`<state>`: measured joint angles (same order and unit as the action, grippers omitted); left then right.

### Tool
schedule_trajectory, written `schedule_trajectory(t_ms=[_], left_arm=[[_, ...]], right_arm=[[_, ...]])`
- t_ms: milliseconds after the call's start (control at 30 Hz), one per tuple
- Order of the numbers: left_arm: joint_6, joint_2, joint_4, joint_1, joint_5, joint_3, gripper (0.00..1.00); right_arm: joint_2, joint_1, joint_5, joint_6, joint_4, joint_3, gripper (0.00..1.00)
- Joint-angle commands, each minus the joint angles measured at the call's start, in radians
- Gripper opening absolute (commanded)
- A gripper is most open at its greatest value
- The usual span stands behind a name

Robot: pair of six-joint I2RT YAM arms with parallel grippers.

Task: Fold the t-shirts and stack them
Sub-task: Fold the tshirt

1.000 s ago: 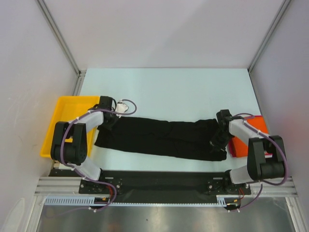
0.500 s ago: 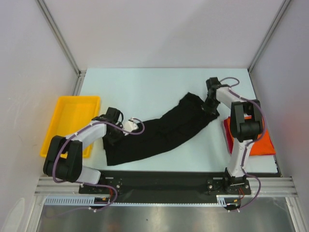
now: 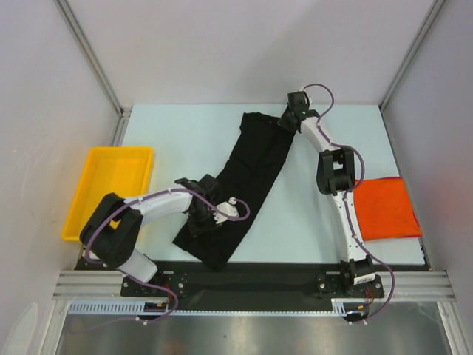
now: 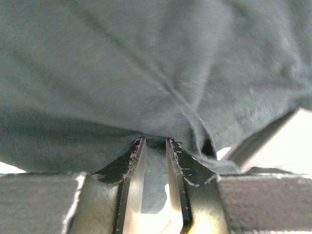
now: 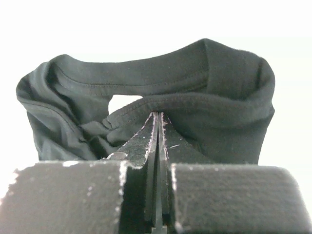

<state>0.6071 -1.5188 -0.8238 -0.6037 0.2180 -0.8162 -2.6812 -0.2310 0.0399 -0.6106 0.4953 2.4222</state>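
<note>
The black t-shirt [image 3: 250,174] was stretched in a long diagonal band across the table [image 3: 177,137], from about 12 o'clock down to about 7 o'clock at the near edge. Its far end was gripped by the right fingers [image 3: 284,120], with the right arm extended fully toward 12 o'clock. Its near part was under the left fingers [image 3: 207,220], with the left arm bent inward toward the middle of the near edge.

In the right wrist view, the right fingers [image 5: 141,141] were seen pressed almost together and clamped on a stitched hem of the black t-shirt [image 5: 229,117], with the cloth bunched in a loop past the tips. In the left wrist view, the left fingers [image 4: 130,165] were seen slightly apart, with the black t-shirt [image 4: 146,73] lying at their tips and cloth filling the view above.

An orange t-shirt [image 3: 384,208] was laid flat at about 4 o'clock, well apart from the black one and beside the right arm. A yellow tray [image 3: 111,174] was set at 9 o'clock, at the table's left edge.
</note>
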Motion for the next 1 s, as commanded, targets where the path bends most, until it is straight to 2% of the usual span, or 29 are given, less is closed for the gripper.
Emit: schedule_trajectory(t_ms=[0,67,200,233,333,467,567,600,633,700,867,967], left_arm=[[-0.093,-0.072,-0.083,-0.094,0.090,-0.087,0.29],[-0.107,-0.151,-0.130,-0.105,0.113,-0.186,0.31],[-0.260,-0.299,-0.236,-0.105,0.288,-0.307,0.33],[-0.282,-0.307,-0.232,-0.111,0.372,-0.307,0.33],[-0.297,-0.311,-0.227,-0.154,0.423,-0.311,0.40],[-0.279,-0.302,-0.248,-0.165,0.593,-0.327,0.50],[-0.256,-0.273,-0.273,-0.145,0.552,-0.351,0.52],[-0.248,-0.258,-0.275,-0.133,0.557,-0.351,0.52],[-0.245,-0.221,-0.278,-0.102,0.564,-0.351,0.54],[-0.213,-0.178,-0.299,-0.074,0.555,-0.360,0.62],[-0.219,-0.006,-0.267,0.051,0.574,-0.353,0.64],[-0.291,0.061,-0.169,0.125,0.381,-0.263,0.62]], right_arm=[[-0.078,-0.016,-0.029,-0.058,-0.015,0.077,0.00],[-0.049,-0.014,-0.031,-0.087,-0.096,0.039,0.00],[-0.061,-0.018,-0.064,-0.100,-0.133,0.047,0.00],[-0.063,-0.016,-0.069,-0.103,-0.129,0.052,0.00],[-0.048,-0.018,-0.081,-0.095,-0.132,0.035,0.00],[0.004,-0.013,-0.094,-0.069,-0.146,0.011,0.00],[0.069,-0.007,-0.115,-0.043,-0.126,-0.008,0.06],[0.124,-0.004,-0.117,-0.038,-0.127,-0.024,0.14],[0.150,0.002,-0.118,-0.038,-0.136,-0.050,0.19],[0.214,0.019,-0.118,-0.037,-0.152,-0.127,0.28],[0.381,0.076,-0.077,-0.069,-0.181,-0.302,0.35],[0.393,0.110,-0.043,-0.107,-0.172,-0.386,0.36]])
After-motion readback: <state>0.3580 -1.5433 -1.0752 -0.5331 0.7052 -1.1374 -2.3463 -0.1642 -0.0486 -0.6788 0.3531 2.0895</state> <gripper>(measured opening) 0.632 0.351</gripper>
